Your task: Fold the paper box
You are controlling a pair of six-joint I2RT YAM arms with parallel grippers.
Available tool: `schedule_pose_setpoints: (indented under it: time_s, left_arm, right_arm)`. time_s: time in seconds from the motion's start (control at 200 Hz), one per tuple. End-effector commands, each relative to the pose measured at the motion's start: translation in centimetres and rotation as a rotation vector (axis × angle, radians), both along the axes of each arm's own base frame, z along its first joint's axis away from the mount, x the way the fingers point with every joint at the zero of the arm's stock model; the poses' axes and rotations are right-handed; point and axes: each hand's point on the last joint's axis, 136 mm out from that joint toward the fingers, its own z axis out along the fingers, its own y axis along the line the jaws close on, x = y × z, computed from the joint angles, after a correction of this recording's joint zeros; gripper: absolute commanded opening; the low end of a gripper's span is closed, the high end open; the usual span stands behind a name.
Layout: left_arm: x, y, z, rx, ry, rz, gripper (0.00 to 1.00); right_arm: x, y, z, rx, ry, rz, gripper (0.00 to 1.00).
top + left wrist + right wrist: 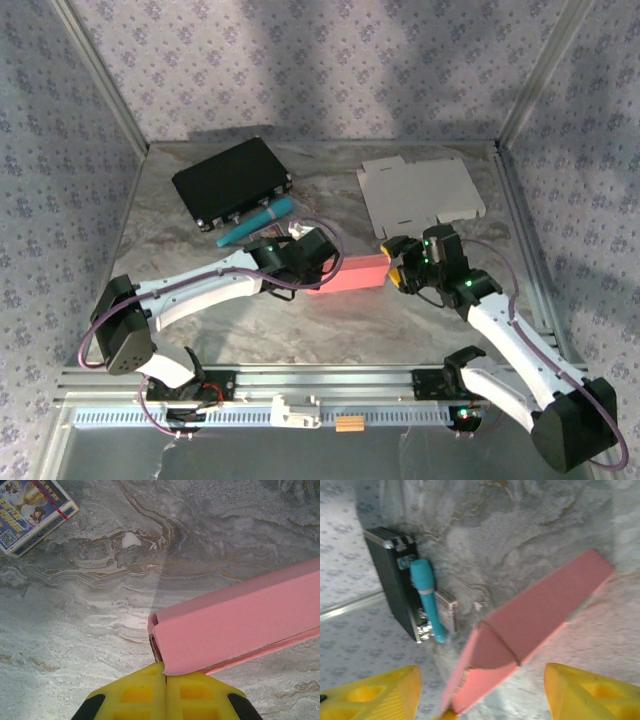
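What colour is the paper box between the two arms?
Plain pink; the pink paper box shows clearest in the left wrist view.

Left arm and right arm: white link shells, black joints, black bases at 7 and 5 o'clock. Purple cable loops along each; green lights at the wrists. Jaws yellow, with square recesses.

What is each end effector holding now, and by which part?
The left end effector is shut on a corner of one end of the pink paper box. The right end effector stands open astride the other end, holding nothing.
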Motion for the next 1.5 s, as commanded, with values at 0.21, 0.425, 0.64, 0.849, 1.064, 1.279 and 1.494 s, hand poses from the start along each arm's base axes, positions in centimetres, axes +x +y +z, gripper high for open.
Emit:
schedule_pose_setpoints:
  time_s: [0.21,0.425,0.64,0.849,1.064,1.279,1.494]
  left_arm:
    - [-1.0,0.3,-2.3,0.059,0.086,-0.019,0.00]
    - [-1.1,0.4,-2.3,0.061,0.086,-0.020,0.00]
    - [-1.1,0.5,-2.0,0.058,0.085,-0.019,0.00]
    - [-1.3,0.9,-0.3,0.012,0.063,-0.003,0.26]
    - [-1.7,1.2,1.8,-0.093,0.055,0.010,0.48]
    - [-0.3,0.4,5.4,-0.437,0.115,0.090,0.59]
    - [1.0,-0.6,3.1,-0.635,0.313,0.197,0.57]
  right_arm:
    - [-0.8,0.0,-1.1,0.084,0.076,-0.032,0.60]
    - [-1.0,-0.7,-2.9,0.047,0.097,-0.034,0.51]
    - [-0.8,-1.0,-3.2,0.009,0.104,-0.023,0.39]
    - [-1.6,-1.3,-4.8,-0.019,0.146,-0.018,0.34]
    - [-1.8,-1.4,-5.5,-0.035,0.169,-0.009,0.31]
    - [-2.1,-1.5,-6.0,-0.047,0.191,-0.009,0.27]
    - [-2.5,-1.5,-6.5,-0.050,0.208,-0.012,0.24]
